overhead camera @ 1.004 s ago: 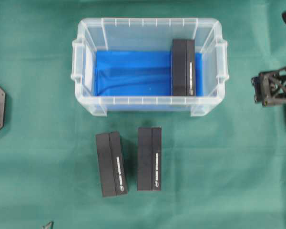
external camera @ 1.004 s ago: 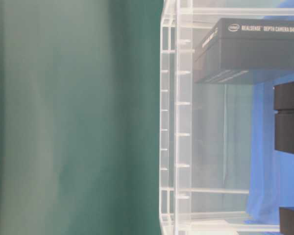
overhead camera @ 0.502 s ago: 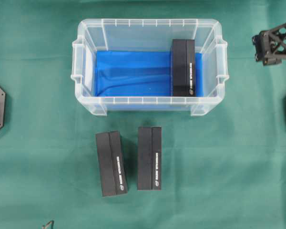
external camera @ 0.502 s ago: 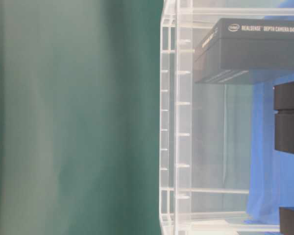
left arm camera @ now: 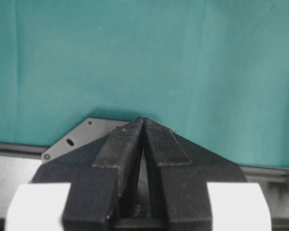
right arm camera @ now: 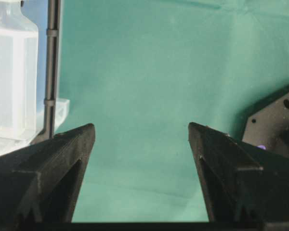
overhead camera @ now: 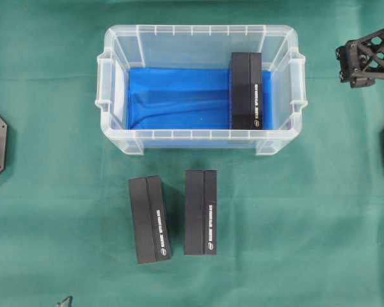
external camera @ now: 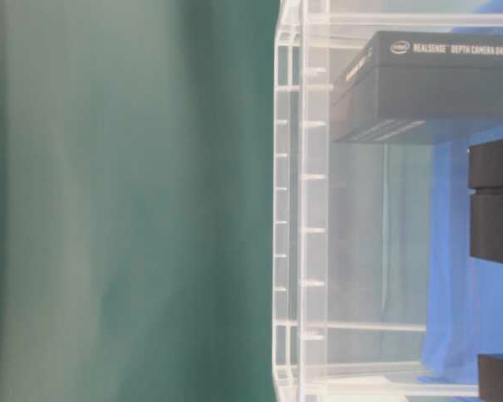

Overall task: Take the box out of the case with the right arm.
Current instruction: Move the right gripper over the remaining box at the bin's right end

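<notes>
Clearly the box (overhead camera: 246, 91) stands on edge at the right end of the case (overhead camera: 115, 137), leaving room for fingers; the right end effector (overhead camera: 353, 64), spread wide and empty, hangs beyond the case's right wall over the bench (overhead camera: 320, 217).

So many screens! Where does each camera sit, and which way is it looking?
Overhead: above, looking straight down at the case, three black boxes and the right gripper at the right edge.
Table-level: low, picture turned sideways, close against the case wall; no robot parts show.
Left wrist: on the left arm, facing green cloth past the shut left gripper.
Right wrist: on the right arm, looking between open fingers at cloth.
Shared: the case corner also appears here.
</notes>
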Controlling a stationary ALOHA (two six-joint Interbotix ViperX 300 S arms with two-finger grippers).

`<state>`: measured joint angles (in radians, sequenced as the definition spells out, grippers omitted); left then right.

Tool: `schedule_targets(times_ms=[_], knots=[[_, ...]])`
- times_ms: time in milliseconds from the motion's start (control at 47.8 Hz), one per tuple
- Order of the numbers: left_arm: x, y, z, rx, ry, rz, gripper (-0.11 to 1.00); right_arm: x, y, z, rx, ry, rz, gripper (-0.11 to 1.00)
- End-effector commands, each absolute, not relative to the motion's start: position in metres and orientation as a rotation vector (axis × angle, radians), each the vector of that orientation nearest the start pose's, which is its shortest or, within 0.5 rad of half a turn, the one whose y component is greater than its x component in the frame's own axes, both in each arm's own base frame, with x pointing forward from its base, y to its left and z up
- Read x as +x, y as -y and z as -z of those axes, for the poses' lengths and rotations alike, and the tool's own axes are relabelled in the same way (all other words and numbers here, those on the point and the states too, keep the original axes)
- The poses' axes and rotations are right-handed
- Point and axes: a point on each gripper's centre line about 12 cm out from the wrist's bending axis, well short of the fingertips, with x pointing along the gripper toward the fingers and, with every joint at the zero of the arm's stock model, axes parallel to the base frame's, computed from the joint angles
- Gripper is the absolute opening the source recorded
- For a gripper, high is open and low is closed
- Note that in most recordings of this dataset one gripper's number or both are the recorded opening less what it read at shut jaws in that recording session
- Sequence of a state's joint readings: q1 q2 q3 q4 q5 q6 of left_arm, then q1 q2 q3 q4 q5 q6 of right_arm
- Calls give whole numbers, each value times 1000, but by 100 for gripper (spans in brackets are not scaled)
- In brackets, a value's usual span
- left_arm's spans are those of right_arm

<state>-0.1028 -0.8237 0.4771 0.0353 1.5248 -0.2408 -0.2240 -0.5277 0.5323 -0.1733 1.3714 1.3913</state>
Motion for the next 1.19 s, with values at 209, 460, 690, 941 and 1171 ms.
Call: schedule_targets(times_ms=[209,460,690,941,1171], knots=[[151,11,-369,-132,-1172,-88,0,232,71,-305,1184,-887,1154,79],[151,11,-369,-132,-1172,-88,0,291,77,-302,1203,-860,1076,80],[150,11,-369,-132,-1168,-85,0,350,77,-305,1165,-874,1021,80],[149,10,-370,-131,-1165,-85,0,387,80,-300,1131,-898,1001,82],[147,10,-370,-131,-1160,-85,0,384,80,-298,1123,-927,1030,82]])
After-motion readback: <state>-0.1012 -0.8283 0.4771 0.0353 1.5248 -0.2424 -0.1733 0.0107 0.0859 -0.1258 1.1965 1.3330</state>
